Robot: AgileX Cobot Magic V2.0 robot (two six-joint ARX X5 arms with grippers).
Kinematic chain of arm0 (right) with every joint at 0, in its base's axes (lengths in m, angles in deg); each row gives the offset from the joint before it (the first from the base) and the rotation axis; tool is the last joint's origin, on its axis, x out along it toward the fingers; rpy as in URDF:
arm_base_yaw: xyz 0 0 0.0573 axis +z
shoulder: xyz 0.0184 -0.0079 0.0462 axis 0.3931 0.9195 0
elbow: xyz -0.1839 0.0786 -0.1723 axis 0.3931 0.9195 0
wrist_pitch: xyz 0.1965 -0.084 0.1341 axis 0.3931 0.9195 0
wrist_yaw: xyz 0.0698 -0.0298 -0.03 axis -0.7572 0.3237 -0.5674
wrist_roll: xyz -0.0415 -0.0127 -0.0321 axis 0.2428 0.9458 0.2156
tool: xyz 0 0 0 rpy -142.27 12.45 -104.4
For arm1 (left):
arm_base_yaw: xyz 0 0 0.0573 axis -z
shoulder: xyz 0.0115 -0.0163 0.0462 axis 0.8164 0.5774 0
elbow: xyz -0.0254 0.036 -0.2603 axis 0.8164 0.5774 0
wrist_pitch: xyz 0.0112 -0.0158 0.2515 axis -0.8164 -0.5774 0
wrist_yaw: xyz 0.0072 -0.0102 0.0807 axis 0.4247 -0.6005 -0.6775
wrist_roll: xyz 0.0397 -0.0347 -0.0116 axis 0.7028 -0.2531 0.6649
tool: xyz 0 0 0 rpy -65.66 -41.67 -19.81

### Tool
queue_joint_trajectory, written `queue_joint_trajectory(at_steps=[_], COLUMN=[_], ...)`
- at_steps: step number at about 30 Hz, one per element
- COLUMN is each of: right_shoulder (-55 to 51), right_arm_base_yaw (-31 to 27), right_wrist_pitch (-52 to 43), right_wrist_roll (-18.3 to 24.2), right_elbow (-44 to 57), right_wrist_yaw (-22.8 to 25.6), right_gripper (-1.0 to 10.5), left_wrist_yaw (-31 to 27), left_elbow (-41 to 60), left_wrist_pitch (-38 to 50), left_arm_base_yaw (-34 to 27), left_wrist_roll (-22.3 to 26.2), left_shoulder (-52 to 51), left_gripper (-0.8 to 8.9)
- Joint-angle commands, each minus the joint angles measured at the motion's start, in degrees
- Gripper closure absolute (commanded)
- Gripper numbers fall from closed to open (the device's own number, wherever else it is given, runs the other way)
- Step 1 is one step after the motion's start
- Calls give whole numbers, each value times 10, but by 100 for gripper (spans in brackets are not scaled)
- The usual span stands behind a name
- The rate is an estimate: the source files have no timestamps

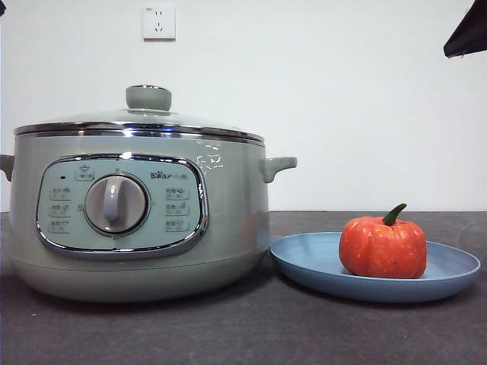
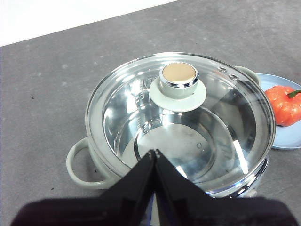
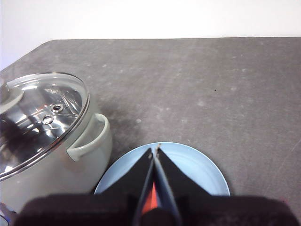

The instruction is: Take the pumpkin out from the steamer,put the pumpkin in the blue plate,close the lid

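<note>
The steamer point(image 1: 141, 217) sits on the dark grey table point(image 1: 243, 334) with its glass lid point(image 2: 181, 117) seated on the chrome rim, the sage-green knob point(image 1: 148, 97) standing upright at the centre. Through the glass, from the left wrist view, the steel pot inside looks bare — only a shiny floor and walls with reflections. Just beside the steamer, on its handle side, lies the blue plate point(image 1: 441, 277), and the pumpkin point(image 1: 383, 247) rests upright in it, green stem curling upward.

On the steamer's chrome-framed control panel point(image 1: 122, 205) the word "Bear" can be read just above and beside the big grey dial point(image 1: 116, 204); the small button labels around it are too small to make out. A white wall socket point(image 1: 158, 22) hangs on the wall behind.

The left gripper point(image 2: 154, 153) hovers over the lid with its jaws pressed together, holding nothing. The right gripper point(image 3: 154, 150) hangs above the plate — jaws likewise closed tip to tip and empty, a sliver of orange pumpkin showing beneath them.
</note>
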Motion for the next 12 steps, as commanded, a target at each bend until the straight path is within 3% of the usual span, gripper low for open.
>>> queue_joint_trajectory(at_steps=[1, 5, 10, 12], right_shoulder=[-1, -1, -1, -1], right_arm_base_yaw=[0, 0, 0, 0], right_wrist_pitch=[-4, -4, -4, -4], right_wrist_roll=[-5, -5, -5, -5], right_elbow=[4, 4, 4, 4], right_wrist_yaw=[0, 0, 0, 0], right_gripper=[946, 946, 946, 946], left_wrist_yaw=[1, -2, 93, 87], left_elbow=[3, 3, 3, 3], left_wrist_pitch=[1, -9, -7, 11], left_arm_base_yaw=[4, -13, -86, -116], left_wrist_roll=[-4, -3, -8, -8], left_shoulder=[-4, -66, -185, -223], left_gripper=[817, 817, 817, 817])
